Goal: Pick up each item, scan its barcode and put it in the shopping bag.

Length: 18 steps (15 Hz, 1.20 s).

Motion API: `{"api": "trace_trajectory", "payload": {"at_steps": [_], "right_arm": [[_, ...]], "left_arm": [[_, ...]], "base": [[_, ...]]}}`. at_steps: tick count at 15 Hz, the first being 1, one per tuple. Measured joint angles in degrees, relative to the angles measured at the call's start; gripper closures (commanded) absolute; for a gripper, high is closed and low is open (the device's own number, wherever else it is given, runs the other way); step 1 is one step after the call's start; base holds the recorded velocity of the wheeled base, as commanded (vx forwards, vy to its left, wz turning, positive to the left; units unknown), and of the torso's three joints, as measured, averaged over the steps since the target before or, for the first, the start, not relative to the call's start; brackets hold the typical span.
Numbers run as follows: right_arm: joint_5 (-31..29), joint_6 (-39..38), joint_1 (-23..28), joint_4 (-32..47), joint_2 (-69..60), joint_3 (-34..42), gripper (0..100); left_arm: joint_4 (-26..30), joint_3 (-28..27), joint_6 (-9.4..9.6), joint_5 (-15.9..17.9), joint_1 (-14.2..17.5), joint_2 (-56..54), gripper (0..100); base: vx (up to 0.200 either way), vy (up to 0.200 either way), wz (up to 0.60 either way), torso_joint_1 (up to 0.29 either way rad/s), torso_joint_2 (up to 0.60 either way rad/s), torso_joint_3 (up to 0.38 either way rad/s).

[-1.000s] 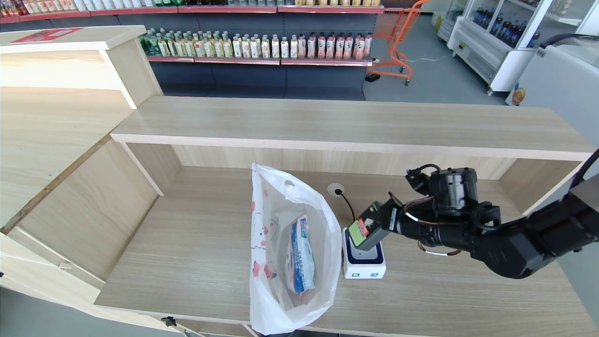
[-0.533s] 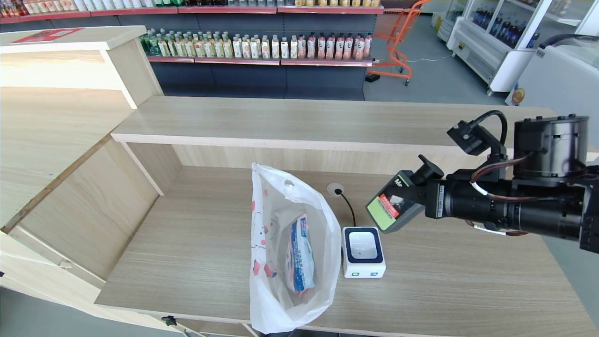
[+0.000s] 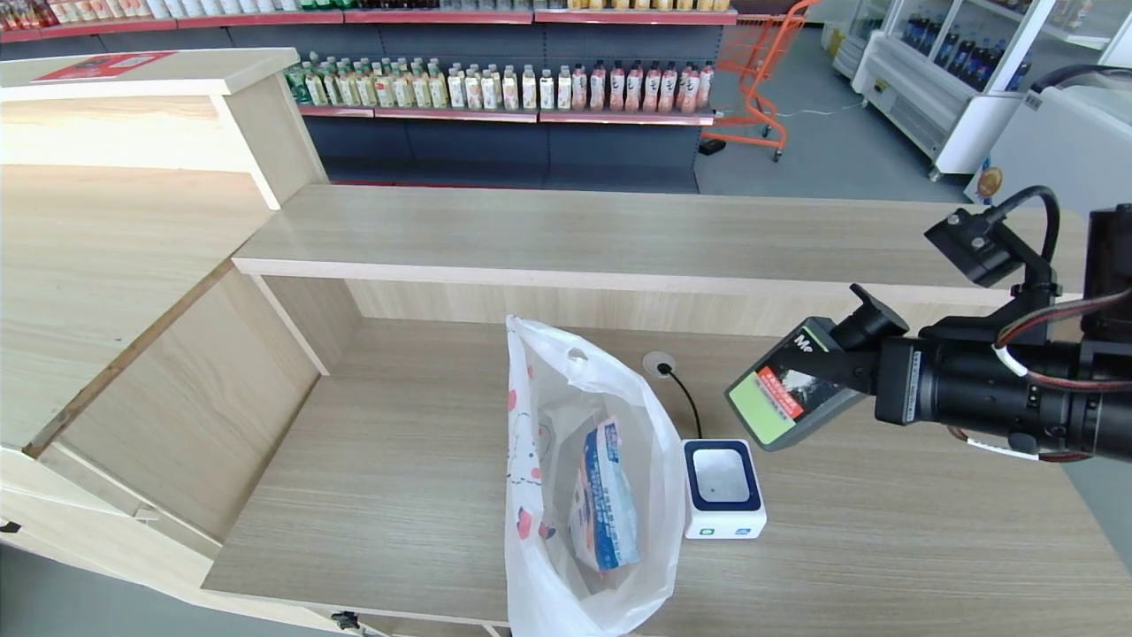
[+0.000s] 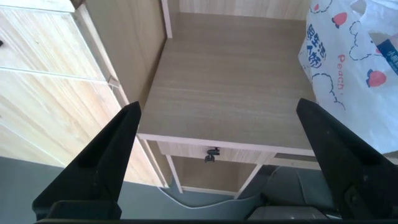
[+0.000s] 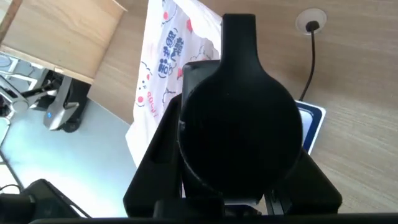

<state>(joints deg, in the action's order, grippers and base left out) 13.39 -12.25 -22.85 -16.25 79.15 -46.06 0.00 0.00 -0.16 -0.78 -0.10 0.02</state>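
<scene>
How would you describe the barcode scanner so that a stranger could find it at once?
Look at the lower wooden counter, just right of the white shopping bag. The scanner is the small white cube standing there. Only it has a dark blue frame around a grey window on top and a black cable behind.

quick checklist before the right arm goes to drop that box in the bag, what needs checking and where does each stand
1. Grip: right gripper is clamped on the grey box with a green and red label: ok.
2. Barcode read: box hangs up and to the right of the white square scanner, not over its window: cannot tell.
3. Bag mouth: white plastic shopping bag stands open: ok.
4. Room inside: one blue and white packet, with space beside it: ok.
5. Box above the bag mouth: not ok, it is on the scanner's far side.
6. Left gripper is open, empty and off to the bag's side: ok.
</scene>
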Motion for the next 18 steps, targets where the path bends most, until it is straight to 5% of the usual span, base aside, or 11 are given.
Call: {"api": "trace_trajectory", "payload": {"at_steps": [9,14,18], "right_arm": [[-0.4,0.2,-0.9,2.0,5.7,-0.1,100],[-0.4,2.0,-4.9,-13.5,20.3,-1.8,100],[-0.6,5.1,-6.8,-18.0,32.1,-6.3,100]], "left_arm": [[0.0,0.0,0.00,0.0,0.0,0.0,0],[0.0,0.0,0.00,0.0,0.0,0.0,0],[0.0,0.0,0.00,0.0,0.0,0.0,0]], "base": [[0.000,0.000,0.00,0.000,0.00,0.000],[0.000,0.000,0.00,0.000,0.00,0.000],[0.000,0.000,0.00,0.000,0.00,0.000]]}}
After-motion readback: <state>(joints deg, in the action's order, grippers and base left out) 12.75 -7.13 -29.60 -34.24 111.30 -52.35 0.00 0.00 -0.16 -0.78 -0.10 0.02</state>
